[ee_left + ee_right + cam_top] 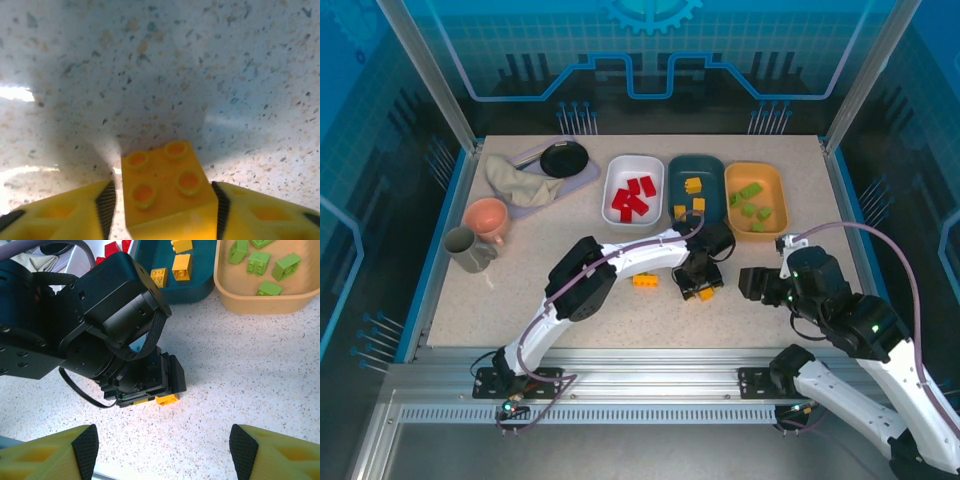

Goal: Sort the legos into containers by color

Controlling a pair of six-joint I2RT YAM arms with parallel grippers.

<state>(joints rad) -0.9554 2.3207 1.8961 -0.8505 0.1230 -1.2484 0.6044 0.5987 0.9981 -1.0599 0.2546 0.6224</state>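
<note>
Now, yellow lego [167, 187] inside left gripper [162, 207]

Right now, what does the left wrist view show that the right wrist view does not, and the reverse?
Left wrist view: four studs on the yellow brick, close between the left gripper's pads. Right wrist view: the teal tray with yellow bricks, the orange tray with green bricks, and the open right gripper. Both: that brick resting on the speckled table.
</note>
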